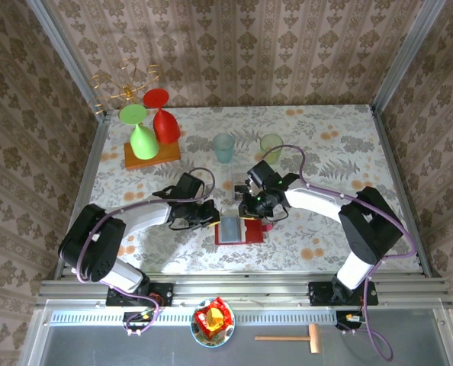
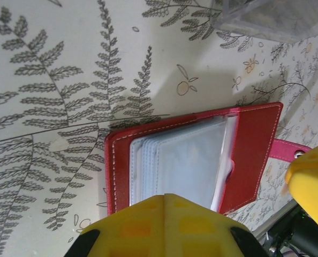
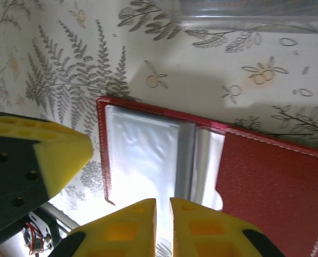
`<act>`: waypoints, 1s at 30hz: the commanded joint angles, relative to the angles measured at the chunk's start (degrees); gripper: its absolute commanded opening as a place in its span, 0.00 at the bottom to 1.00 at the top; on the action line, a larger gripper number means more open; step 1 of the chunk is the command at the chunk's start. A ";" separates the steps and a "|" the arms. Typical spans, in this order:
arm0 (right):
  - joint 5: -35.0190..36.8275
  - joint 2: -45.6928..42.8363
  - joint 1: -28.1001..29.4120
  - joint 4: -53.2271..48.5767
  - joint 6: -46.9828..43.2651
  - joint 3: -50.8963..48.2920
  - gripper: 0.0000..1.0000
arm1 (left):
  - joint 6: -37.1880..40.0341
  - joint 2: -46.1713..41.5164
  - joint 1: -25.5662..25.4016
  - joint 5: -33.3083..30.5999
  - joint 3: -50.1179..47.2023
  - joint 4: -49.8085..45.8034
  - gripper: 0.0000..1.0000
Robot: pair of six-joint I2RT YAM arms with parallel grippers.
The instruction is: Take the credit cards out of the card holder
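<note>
Two arms reach toward the middle of the patterned table [image 1: 341, 130]. On the left, the left gripper [image 2: 165, 201] has its yellow fingers pressed together with no gap, at the left edge of the card holder [image 2: 252, 144]. The holder lies open and flat toward the near side of the table, its cloudy clear pockets [image 2: 186, 160] facing up; what they hold cannot be made out. On the right, the right gripper [image 3: 163, 206] has its fingers a thin slit apart over a pocket's edge; whether they pinch it cannot be told. A clear box [image 2: 271, 19] lies just beyond the holder.
</note>
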 commanded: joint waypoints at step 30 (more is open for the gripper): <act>-7.20 6.23 4.77 4.64 5.59 0.91 0.28 | 1.81 3.84 -0.50 -0.39 -2.21 -4.13 0.02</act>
